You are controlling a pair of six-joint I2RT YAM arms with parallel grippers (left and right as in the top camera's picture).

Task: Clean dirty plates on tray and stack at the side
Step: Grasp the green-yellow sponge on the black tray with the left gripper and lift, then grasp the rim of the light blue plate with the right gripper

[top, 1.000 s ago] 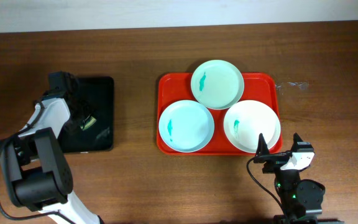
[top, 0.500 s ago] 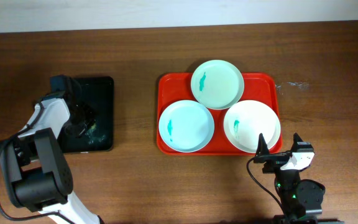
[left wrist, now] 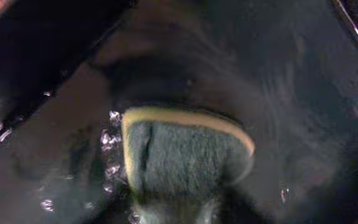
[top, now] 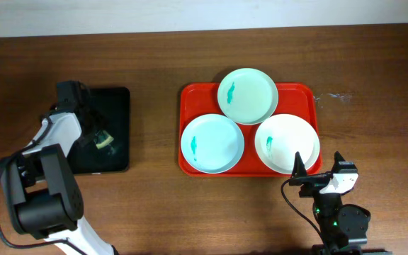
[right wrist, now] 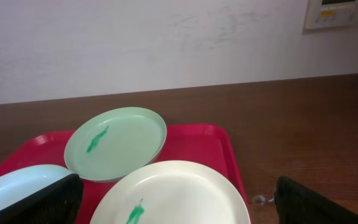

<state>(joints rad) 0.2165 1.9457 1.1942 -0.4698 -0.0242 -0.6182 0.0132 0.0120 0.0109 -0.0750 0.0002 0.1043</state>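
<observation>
White plate (right wrist: 166, 180) lies just before the right tool (right wrist: 178, 208), its fingers spread apart.

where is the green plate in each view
Overhead: green plate sits top centre, at the far edge of the red tray.
Left wrist: not in it.
Right wrist: left of centre, behind the white plate.
Shared landmark: the red tray under the plates.
</observation>
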